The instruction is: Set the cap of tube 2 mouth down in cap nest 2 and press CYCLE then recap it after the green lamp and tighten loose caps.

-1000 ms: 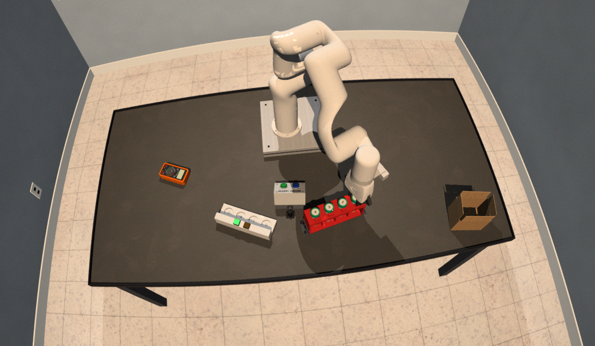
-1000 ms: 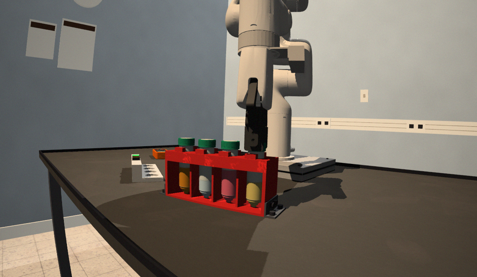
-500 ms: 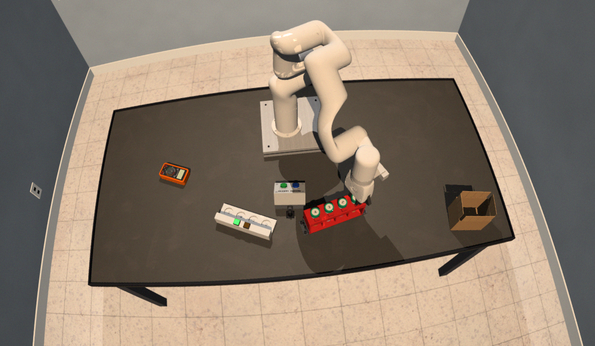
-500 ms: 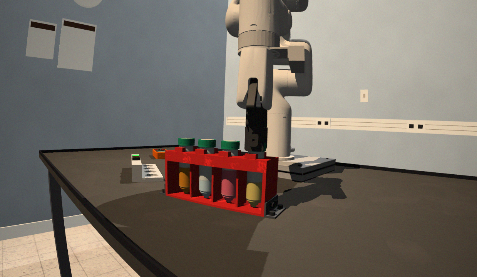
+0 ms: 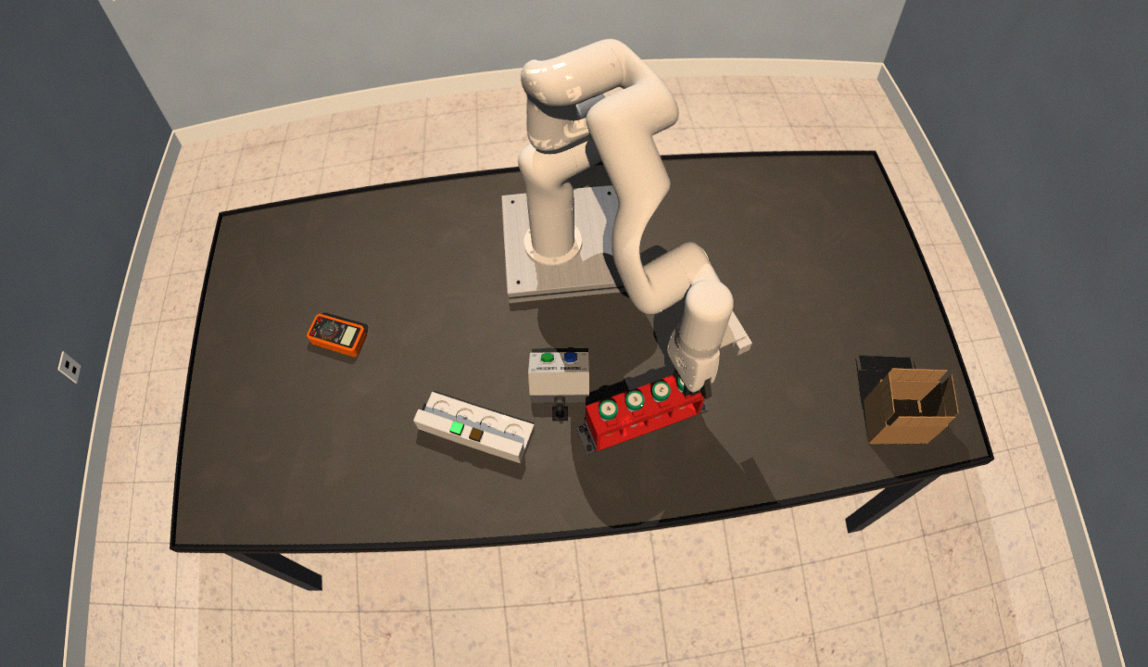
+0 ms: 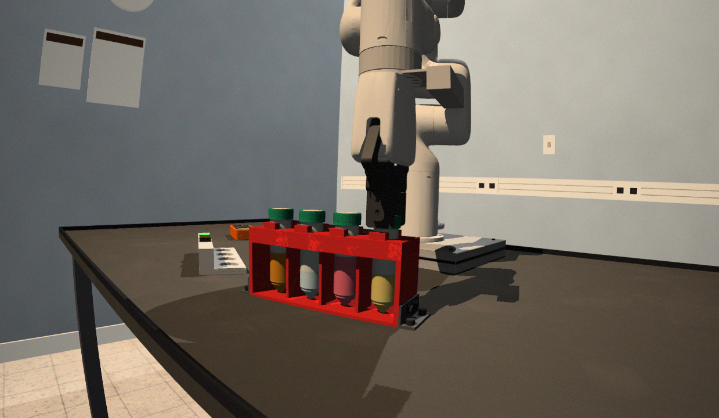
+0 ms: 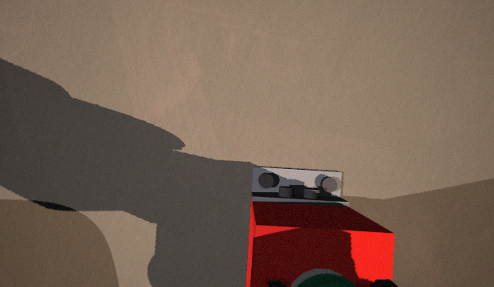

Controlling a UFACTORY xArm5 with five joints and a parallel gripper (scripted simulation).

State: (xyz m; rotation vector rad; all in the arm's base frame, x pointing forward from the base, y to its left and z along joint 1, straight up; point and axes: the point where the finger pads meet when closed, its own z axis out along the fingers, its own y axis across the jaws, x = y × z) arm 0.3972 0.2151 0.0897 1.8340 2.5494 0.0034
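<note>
The end effector (image 6: 385, 218) hangs straight down over the end of the red tube rack (image 6: 333, 245) nearest the cardboard box (image 5: 909, 405), its fingers closed partway on the green cap (image 6: 396, 222) of the tube at that end — the cap is mostly hidden behind the dark fingers, with only a sliver of green showing in the exterior view. From the wrist view the top of that cap (image 7: 324, 280) peeks in at the bottom edge, with the rack's red end wall and its grey bracket (image 7: 298, 181) beyond it.

The other three tubes stand in the rack with their green caps on; from the exterior view their contents read orange, pale blue and pink, and the gripped tube (image 6: 382, 289) holds yellow liquid.

On the tabletop (image 5: 395, 273), the white cap tray (image 5: 510, 444) lies well apart from the rack, its green lamp (image 5: 456, 428) lit. The key housing (image 5: 557, 380) — green key (image 5: 547, 357) and blue key (image 5: 570, 357) on top — sits between tray and rack. An orange multimeter (image 5: 336, 333) lies farther off.
</note>
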